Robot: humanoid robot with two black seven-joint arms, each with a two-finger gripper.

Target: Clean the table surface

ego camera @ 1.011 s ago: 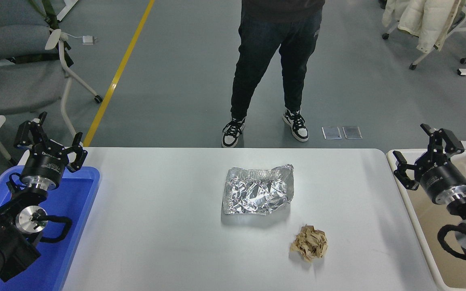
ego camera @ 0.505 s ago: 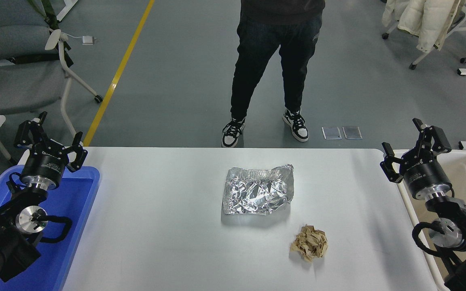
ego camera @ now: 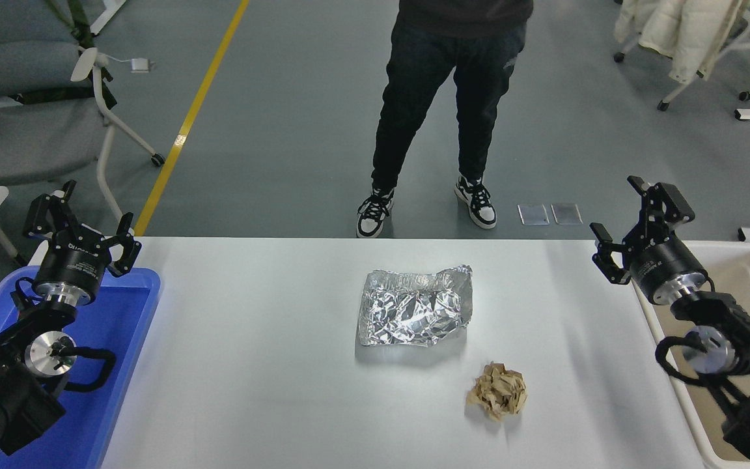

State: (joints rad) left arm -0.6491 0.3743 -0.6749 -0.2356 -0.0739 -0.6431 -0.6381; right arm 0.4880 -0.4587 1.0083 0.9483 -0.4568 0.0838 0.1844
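Head view: you look down on the white table surface (ego camera: pixel 251 365), which fills the lower frame.

Crumpled foil sheet (ego camera: pixel 416 306) lies at its centre, with a brown paper wad (ego camera: pixel 497 389) near it, on your side. Your right gripper (ego camera: pixel 635 225) hovers spread wide and empty at the far right corner; the left gripper (ego camera: pixel 81 225) sits parked over the blue tray (ego camera: pixel 121 326), fingers apart, empty.

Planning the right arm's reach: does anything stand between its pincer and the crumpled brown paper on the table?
Nothing visible does. Only bare table surface lies between the right pincer and the brown paper wad; the foil sheet sits aside.
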